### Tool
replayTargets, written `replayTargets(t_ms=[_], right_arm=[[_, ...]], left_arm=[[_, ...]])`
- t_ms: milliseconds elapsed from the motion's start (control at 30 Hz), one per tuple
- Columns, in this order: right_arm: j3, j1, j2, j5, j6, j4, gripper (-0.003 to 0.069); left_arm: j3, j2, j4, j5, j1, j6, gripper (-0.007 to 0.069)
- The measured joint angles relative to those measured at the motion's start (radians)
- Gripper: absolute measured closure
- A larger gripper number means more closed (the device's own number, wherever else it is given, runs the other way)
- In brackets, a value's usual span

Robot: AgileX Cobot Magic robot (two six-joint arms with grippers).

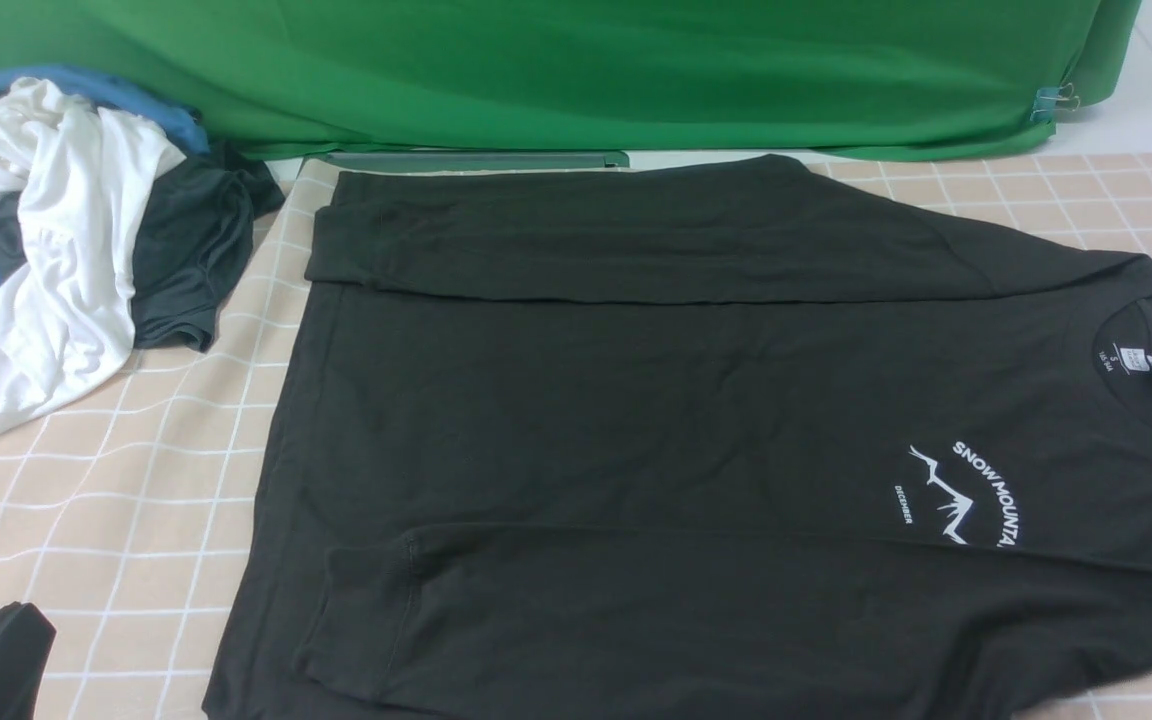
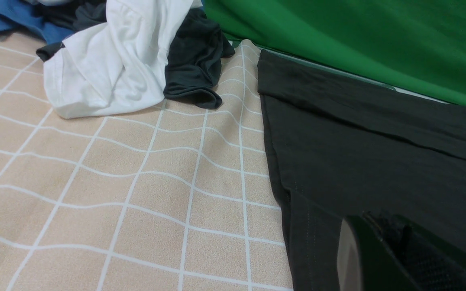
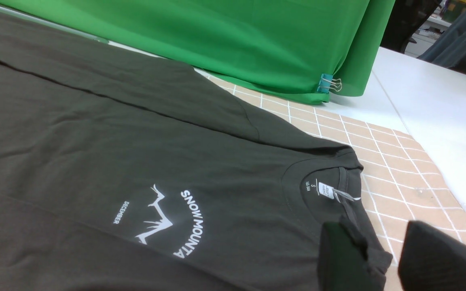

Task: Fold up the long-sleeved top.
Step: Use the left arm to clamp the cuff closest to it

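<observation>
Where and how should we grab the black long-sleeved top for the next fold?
I'd pinch the hem edge of the black long-sleeved top at the robot's left, coming in low from that side. It lies flat with both sleeves folded inward, and that hem ends on bare checked cloth, so a claw could probably slip under it.

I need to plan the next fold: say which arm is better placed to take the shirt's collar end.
Right, I'd judge: its open jaws stand beside the collar end in its wrist view, while the left's shut jaws are near the hem end.
</observation>
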State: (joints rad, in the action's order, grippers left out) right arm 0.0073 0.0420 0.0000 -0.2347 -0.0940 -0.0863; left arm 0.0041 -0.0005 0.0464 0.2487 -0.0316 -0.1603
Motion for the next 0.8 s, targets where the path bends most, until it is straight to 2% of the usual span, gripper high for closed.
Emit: replayTargets(t_ms=[300, 400, 500, 600, 633, 667, 733, 800], right_arm=[[0.0, 0.0, 0.0, 0.004, 0.004, 0.0, 0.0418], [0.0, 0.0, 0.0, 0.013, 0.044, 0.008, 0.0418], [0.0, 0.0, 0.0, 0.059, 0.2, 0.116, 0.0418], [0.0, 0.0, 0.0, 0.122, 0.474, 0.305, 0.0418], [0.0, 0.0, 0.0, 0.126, 0.492, 0.316, 0.0418], [0.0, 0.0, 0.0, 0.156, 0.624, 0.371, 0.0418], [0.0, 0.0, 0.0, 0.18, 0.709, 0.402, 0.0418], [0.0, 0.0, 0.0, 0.185, 0.736, 0.416, 0.0418]], left_arm=[[0.0, 0.0, -0.008, 0.0, 0.0, 0.0, 0.0607], [0.0, 0.0, 0.022, 0.0, 0.0, 0.0, 0.0607], [0.0, 0.0, 0.176, -0.004, 0.0, -0.036, 0.0607], [0.0, 0.0, 0.474, -0.003, 0.0, -0.121, 0.0607], [0.0, 0.0, 0.514, -0.003, 0.0, -0.129, 0.0607], [0.0, 0.0, 0.649, -0.002, 0.0, -0.15, 0.0607], [0.0, 0.0, 0.748, -0.002, 0.0, -0.158, 0.0607], [0.0, 0.0, 0.789, -0.006, 0.0, -0.16, 0.0607]])
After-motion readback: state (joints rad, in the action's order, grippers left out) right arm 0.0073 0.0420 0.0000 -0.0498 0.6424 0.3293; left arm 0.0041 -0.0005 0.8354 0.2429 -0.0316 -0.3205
